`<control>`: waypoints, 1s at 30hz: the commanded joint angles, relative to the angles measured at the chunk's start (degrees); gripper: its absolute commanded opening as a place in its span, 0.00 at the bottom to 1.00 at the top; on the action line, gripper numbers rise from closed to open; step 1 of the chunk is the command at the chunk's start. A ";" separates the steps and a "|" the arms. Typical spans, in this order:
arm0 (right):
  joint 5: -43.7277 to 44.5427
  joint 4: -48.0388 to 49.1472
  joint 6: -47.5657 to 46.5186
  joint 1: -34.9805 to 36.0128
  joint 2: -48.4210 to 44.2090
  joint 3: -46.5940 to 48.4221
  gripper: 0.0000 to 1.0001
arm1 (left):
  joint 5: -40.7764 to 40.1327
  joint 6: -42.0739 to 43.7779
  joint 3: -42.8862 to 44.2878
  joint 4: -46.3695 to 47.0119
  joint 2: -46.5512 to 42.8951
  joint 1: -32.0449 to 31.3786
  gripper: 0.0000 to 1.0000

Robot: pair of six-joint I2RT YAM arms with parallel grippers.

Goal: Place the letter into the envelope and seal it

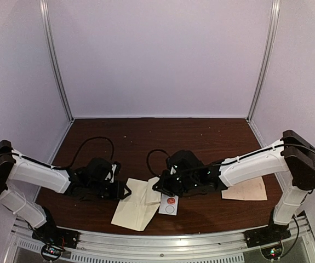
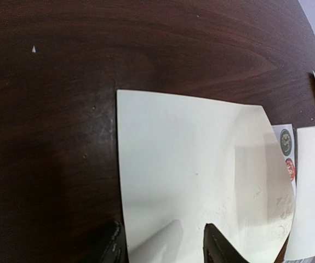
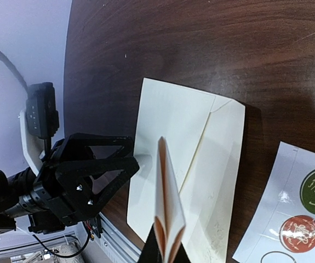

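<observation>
Cream envelope (image 1: 132,208), white letter (image 2: 310,186), brown table (image 1: 201,137)

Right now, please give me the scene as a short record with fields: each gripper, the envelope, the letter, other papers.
left gripper: jaws apart, the envelope edge between them
right gripper: shut on the folded letter, above the envelope
envelope: on the table, letter not yet inside
sticker card: beside the envelope
pinkish sheet: on the table, to the right
</observation>
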 commanded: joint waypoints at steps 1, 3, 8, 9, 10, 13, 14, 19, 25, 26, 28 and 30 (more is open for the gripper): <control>-1.19 1.12 1.78 0.90 -0.62 -1.18 0.00 | 0.98 -0.58 -0.98 -1.00 -0.41 0.39 0.49; -1.66 1.40 2.05 1.22 -0.44 -1.70 0.00 | 1.15 -0.44 -0.72 -1.14 -0.31 0.37 0.49; -1.47 1.41 2.90 1.39 0.86 -2.82 0.00 | 1.84 -0.49 -0.26 -1.23 0.23 0.37 0.48; -1.23 1.49 2.97 1.40 0.87 -3.08 0.00 | 1.90 -0.48 -0.32 -1.23 0.17 0.37 0.48; -1.02 1.50 3.01 1.42 0.91 -3.22 0.00 | 1.95 -0.57 -0.39 -1.23 0.06 0.37 0.48; -0.99 1.14 2.63 1.28 1.83 -2.53 0.00 | 2.11 -0.75 -0.56 -1.11 -0.28 0.37 0.48; -1.11 0.88 2.38 1.31 2.33 -2.10 0.00 | 2.25 -0.73 -0.68 -1.06 -0.27 0.39 0.48; -1.13 0.90 2.37 1.28 4.11 -1.54 0.00 | 3.16 -0.63 -0.69 -1.14 0.04 0.40 0.47; -1.05 2.27 2.93 1.20 5.75 -1.13 0.00 | 4.07 -0.58 -1.52 -1.23 -0.01 0.37 0.46; -1.04 2.43 2.81 1.17 6.17 -0.97 0.00 | 4.31 -0.58 -1.76 -1.15 -0.07 0.37 0.46; -1.12 2.39 2.41 1.07 7.09 -0.27 0.00 | 4.86 -0.58 -2.28 -1.10 -0.24 0.37 0.46; -1.23 2.38 1.92 0.94 7.86 0.32 0.00 | 5.43 -0.73 -2.96 -0.91 -0.58 0.37 0.46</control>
